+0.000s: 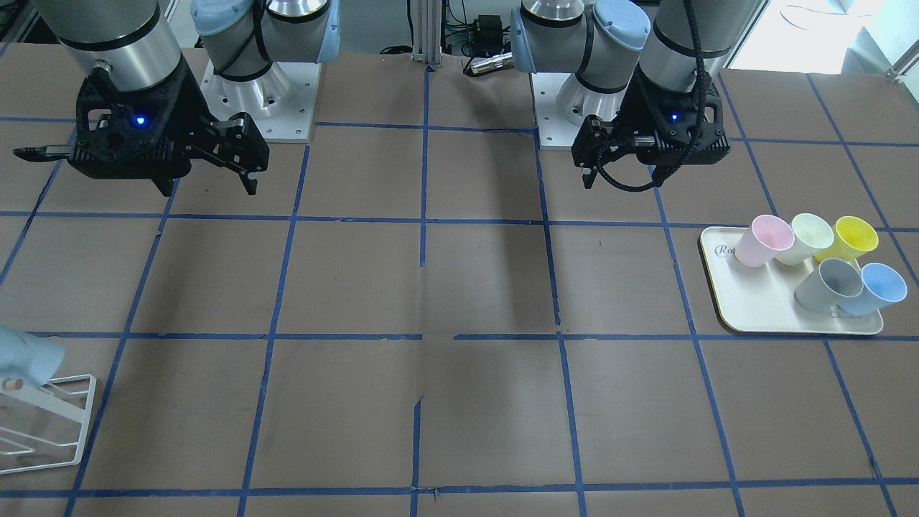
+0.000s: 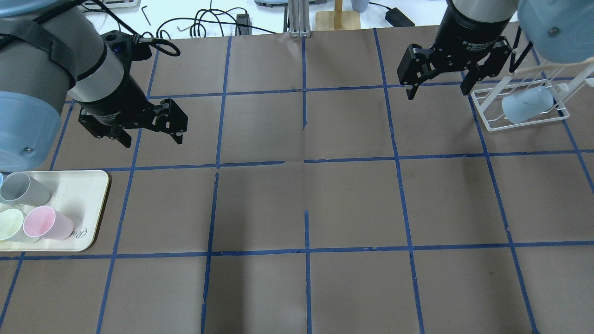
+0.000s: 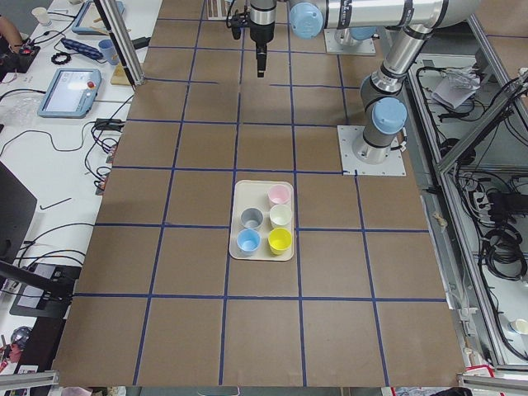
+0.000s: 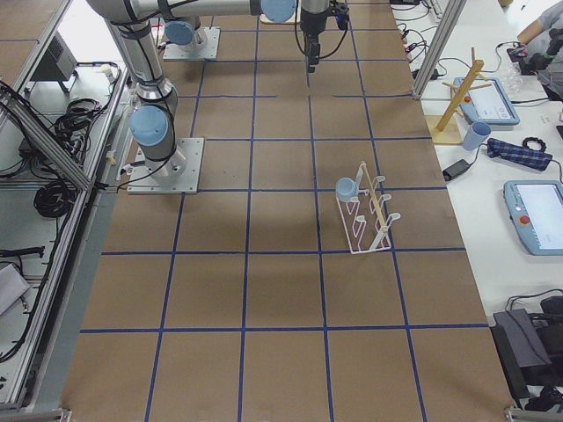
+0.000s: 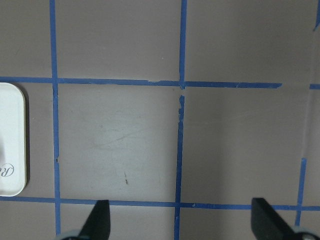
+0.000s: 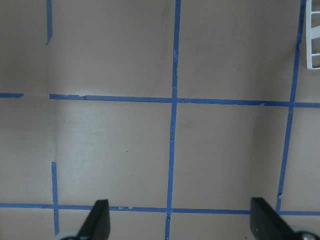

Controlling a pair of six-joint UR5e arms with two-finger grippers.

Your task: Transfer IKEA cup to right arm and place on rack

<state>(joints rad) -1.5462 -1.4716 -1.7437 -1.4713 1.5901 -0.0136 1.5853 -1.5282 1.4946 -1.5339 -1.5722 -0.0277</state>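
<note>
One pale sky-blue IKEA cup hangs tilted on a peg of the white wire rack; it also shows in the front view and the right view. A near-identical blue cup stands on the cream tray. My right gripper is open and empty, above the table just beside the rack. My left gripper is open and empty, above the table to one side of the tray. Each wrist view shows only bare table between open fingers.
On the tray also stand a pink cup, a cream cup, a yellow cup and a grey cup. The arm bases are bolted at the table's robot side. A rack corner shows in the right wrist view.
</note>
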